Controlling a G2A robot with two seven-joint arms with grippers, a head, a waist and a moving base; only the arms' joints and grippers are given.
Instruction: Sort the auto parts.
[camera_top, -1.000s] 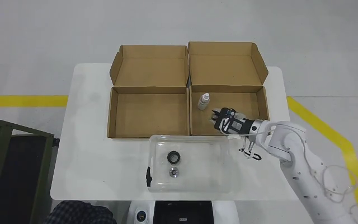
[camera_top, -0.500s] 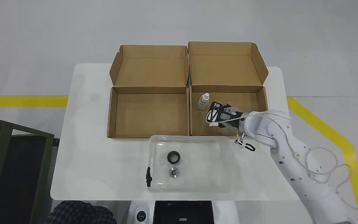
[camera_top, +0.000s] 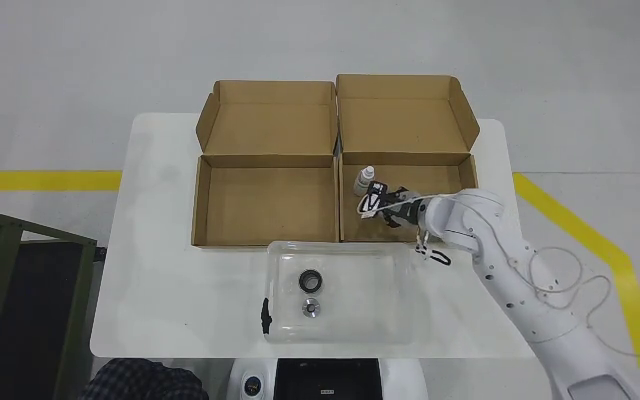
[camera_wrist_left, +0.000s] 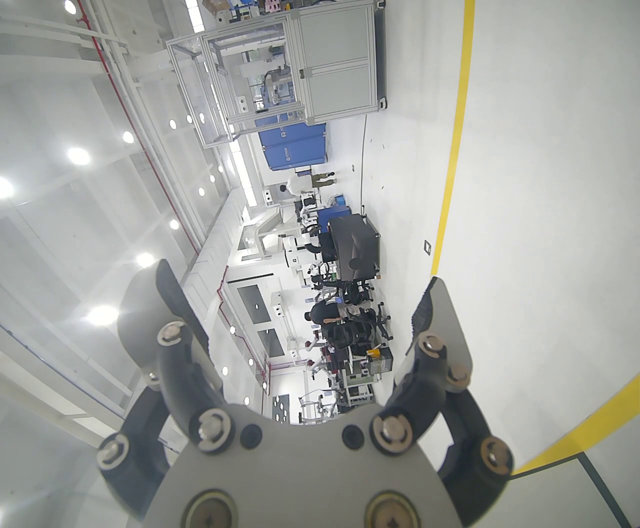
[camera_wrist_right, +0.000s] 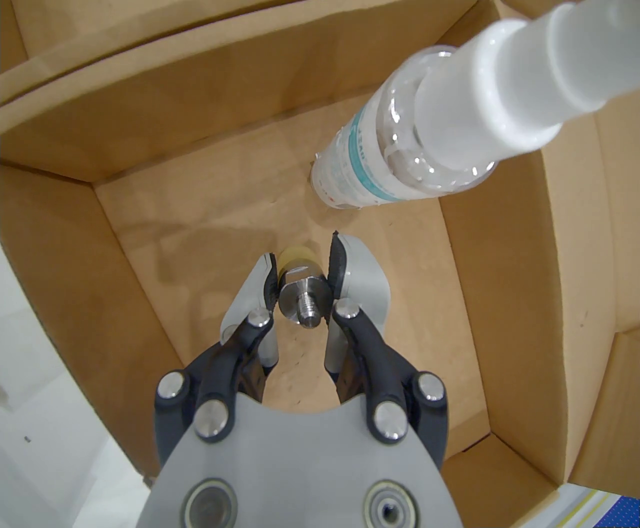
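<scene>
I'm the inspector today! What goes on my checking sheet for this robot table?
Surface: white table bearing left box, right box and clear tray.
Job's things: bottle upright in right box; left box bare; black ring and round metal part in tray.
Clutter: nothing seen.
Grippers: right gripper shut on threaded metal part inside right box; left gripper open, facing the room.
Cables: black cable loop by the right wrist.
Surroundings: yellow floor line, dark cart.
</scene>
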